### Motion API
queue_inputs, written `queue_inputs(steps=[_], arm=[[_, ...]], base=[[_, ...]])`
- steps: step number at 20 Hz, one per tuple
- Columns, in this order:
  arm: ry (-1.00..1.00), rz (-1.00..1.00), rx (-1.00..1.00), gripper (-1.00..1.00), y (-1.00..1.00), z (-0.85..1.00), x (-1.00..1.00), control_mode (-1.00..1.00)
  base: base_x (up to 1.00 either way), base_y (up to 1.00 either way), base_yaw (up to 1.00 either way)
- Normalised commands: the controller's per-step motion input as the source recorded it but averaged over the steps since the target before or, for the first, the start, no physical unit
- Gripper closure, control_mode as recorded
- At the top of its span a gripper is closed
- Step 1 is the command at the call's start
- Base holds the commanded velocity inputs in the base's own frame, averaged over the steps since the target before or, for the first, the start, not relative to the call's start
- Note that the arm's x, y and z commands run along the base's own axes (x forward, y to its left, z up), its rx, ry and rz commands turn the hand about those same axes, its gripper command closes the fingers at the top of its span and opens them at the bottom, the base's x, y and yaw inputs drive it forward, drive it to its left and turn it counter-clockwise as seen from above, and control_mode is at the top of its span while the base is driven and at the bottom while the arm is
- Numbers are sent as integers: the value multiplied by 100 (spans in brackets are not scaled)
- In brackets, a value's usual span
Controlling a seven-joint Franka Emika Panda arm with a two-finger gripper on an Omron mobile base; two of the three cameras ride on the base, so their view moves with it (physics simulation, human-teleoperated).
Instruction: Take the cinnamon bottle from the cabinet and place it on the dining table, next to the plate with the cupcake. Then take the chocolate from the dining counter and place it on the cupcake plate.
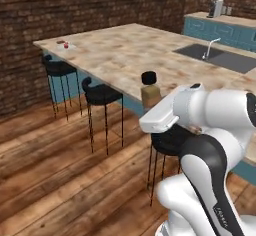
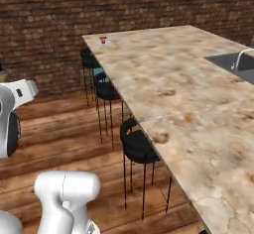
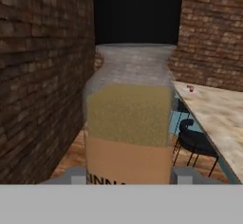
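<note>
- Left base view: the cinnamon bottle [image 1: 150, 90] stands upright above the white hand, black cap on top, tan powder below; no writing can be read on it from here. It hangs off the near edge of the dining table [image 1: 130, 50], not resting on the top.
- The arm folds up from 5 o'clock, its white forearm and dark elbow bent in front, the wrist reaching toward 11 o'clock under the bottle.
- The plate with the cupcake [image 1: 66, 45] sits at the far corner of the table, at about 11 o'clock, well apart from the bottle. A sink [image 1: 220, 59] with a faucet lies at 2 o'clock; black stools [image 1: 102, 96] line the near side.
- Right base view: the cupcake [image 2: 103, 40] shows as a small red speck at 12 o'clock on the marble top; white arm links sit at 7 and 9 o'clock.
- Hand view: the bottle stands close before the camera, and the lighter label band carries cut-off letters reading "NNA". The gripper [image 3: 128, 178] is clenched on the bottle's base, a grey finger [image 3: 76, 176] touching each side. The table runs off toward 3 o'clock.
</note>
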Motion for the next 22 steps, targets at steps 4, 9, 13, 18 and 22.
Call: queue_inputs(steps=[4, 9, 13, 18, 22], arm=[[0, 0, 0, 100, 0, 0, 0, 100], [0, 0, 0, 100, 0, 0, 0, 100], [0, 0, 0, 100, 0, 0, 0, 100], [0, 0, 0, 100, 0, 0, 0, 100], [0, 0, 0, 100, 0, 0, 0, 100]], base=[[97, 53, -44], [80, 58, -56], [66, 85, -52], [31, 100, -33], [20, 100, -29]])
